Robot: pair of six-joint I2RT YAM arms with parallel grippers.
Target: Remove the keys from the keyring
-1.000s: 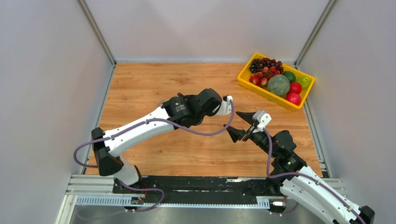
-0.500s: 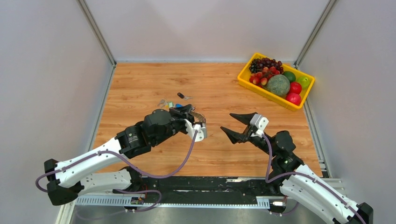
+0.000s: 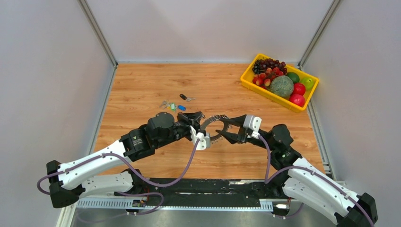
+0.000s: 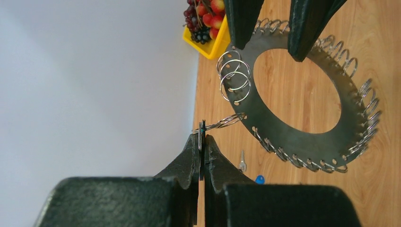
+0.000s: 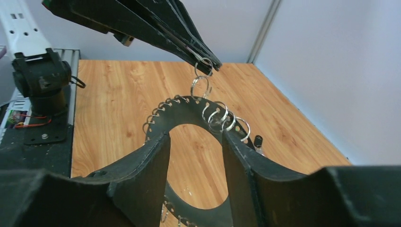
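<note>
The keyring [image 3: 213, 127] is a large dark grey flat ring with small wire loops along its rim, held off the table between the arms. My left gripper [image 3: 202, 124] is shut on a small split loop [image 4: 222, 123] hanging from the ring's rim [image 4: 293, 132]. My right gripper [image 3: 222, 128] is open, its fingers [image 4: 243, 21] spread over the ring's opposite rim [image 5: 189, 108]. Loose keys lie on the wood: a black-headed one [image 3: 184, 97], a blue-headed one [image 3: 181, 107] and a silver one [image 3: 164, 104].
A yellow tray [image 3: 257, 87] of fruit stands at the back right corner. Grey walls close in the wooden table [image 3: 142, 85] on three sides. The arm bases and a black rail [image 3: 203, 187] run along the near edge.
My left gripper has carried the keyring slightly toward the near edge. My right gripper has moved left and its open fingers now reach over the ring.
</note>
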